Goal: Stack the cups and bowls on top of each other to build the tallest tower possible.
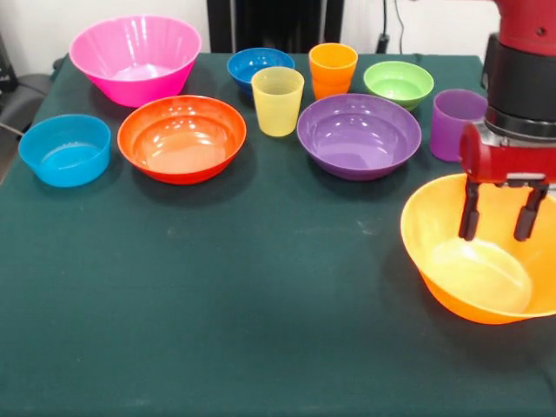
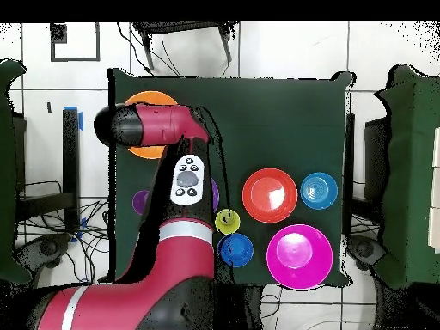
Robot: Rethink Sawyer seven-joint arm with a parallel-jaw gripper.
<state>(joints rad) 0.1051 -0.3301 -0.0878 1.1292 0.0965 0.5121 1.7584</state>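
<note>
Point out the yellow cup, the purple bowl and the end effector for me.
yellow cup [image 1: 277,104], front view, side wall.
purple bowl [image 1: 358,139], front view, inner floor.
end effector [image 1: 501,224], front view, midway between its fingertips.

Front cam: low and close across the green table, looking slightly down, arm coming in top right. Overhead cam: high, straight down, whole table plus floor around it, arm entering from bottom. Both share the tabletop: pink bowl, red bowl, yellow cup; overhead is turned half round against front
</note>
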